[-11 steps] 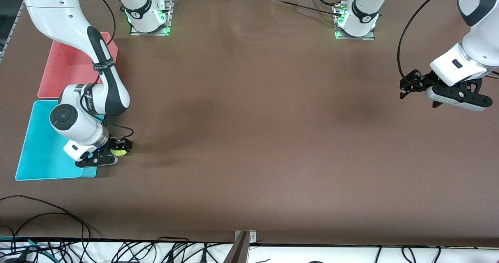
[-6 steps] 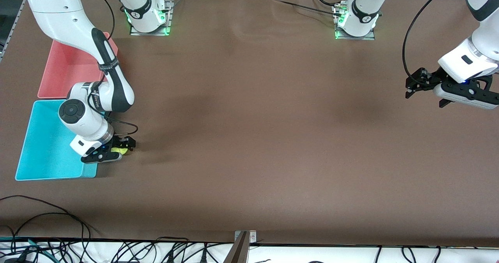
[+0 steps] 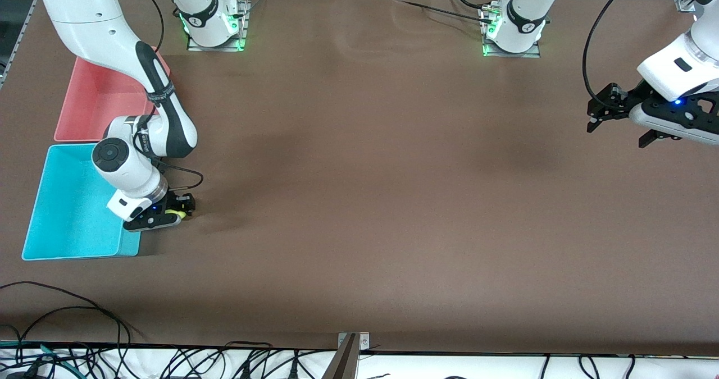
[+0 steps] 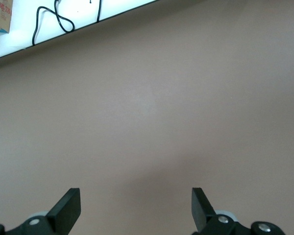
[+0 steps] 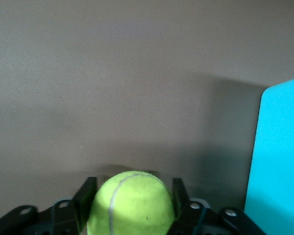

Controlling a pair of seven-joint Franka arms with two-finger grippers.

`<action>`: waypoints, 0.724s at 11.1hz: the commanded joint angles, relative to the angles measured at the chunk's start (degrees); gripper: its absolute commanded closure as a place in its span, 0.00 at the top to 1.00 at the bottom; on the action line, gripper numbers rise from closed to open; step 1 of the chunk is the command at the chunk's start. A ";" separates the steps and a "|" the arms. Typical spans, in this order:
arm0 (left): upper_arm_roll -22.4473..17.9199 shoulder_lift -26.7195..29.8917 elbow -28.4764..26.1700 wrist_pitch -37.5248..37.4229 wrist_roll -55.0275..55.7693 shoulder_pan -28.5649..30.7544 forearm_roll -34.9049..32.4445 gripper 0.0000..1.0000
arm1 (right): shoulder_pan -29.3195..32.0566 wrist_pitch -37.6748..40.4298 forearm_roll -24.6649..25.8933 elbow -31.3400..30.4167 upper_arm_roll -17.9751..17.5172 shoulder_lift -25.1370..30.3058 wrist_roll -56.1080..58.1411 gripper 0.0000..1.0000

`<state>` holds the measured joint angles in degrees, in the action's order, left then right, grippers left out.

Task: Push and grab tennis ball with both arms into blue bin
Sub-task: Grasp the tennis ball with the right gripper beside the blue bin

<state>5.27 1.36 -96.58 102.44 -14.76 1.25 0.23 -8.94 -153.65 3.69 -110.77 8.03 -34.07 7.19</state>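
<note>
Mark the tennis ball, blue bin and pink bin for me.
tennis ball (image 5: 131, 203): right wrist view, its fuzzy middle.
blue bin (image 3: 67, 199): front view, bare floor.
pink bin (image 3: 92, 101): front view, bare floor.

your right arm (image 3: 112, 48) reaches down from its base in a bent pose, elbow high and forearm sloping toward the front camera, wrist turned so the hand points down at the table. your right gripper (image 3: 178, 211) sits low, its two black fingers (image 5: 85, 196) pressed against either side of the tennis ball (image 5: 131, 203). your left arm (image 3: 682, 64) waits at its own end of the table, raised off the surface with the wrist tilted. your left gripper (image 3: 600, 109) hangs in the air there, its fingers (image 4: 66, 209) spread wide apart with nothing between them.
</note>
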 commanded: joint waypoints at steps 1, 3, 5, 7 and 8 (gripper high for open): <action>-5.01 -0.30 0.95 -1.11 -0.27 -4.68 -1.73 1.00 | 0.24 -0.61 1.23 -0.68 0.05 0.76 1.07 0.34; -4.92 -0.57 1.04 -1.10 -0.09 -4.77 -1.73 1.00 | 0.24 2.54 1.14 1.24 0.14 1.11 1.24 0.34; -5.09 -1.61 1.91 -0.84 -0.53 -4.51 -1.64 1.00 | 0.24 17.24 0.79 10.08 0.05 1.29 1.16 0.34; -5.44 -1.80 2.18 -0.84 -0.89 -4.33 -1.64 1.00 | 0.59 33.08 -0.35 17.67 0.14 1.29 1.16 0.34; -5.44 -1.80 2.18 -0.93 -0.97 -3.55 -1.64 1.00 | 1.29 36.02 -0.44 18.48 0.23 1.64 2.63 0.34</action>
<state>0.52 0.64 -96.43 102.38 -14.86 -2.54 0.18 -8.86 -127.24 3.66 -97.13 8.16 -32.71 7.75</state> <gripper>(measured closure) 0.000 0.357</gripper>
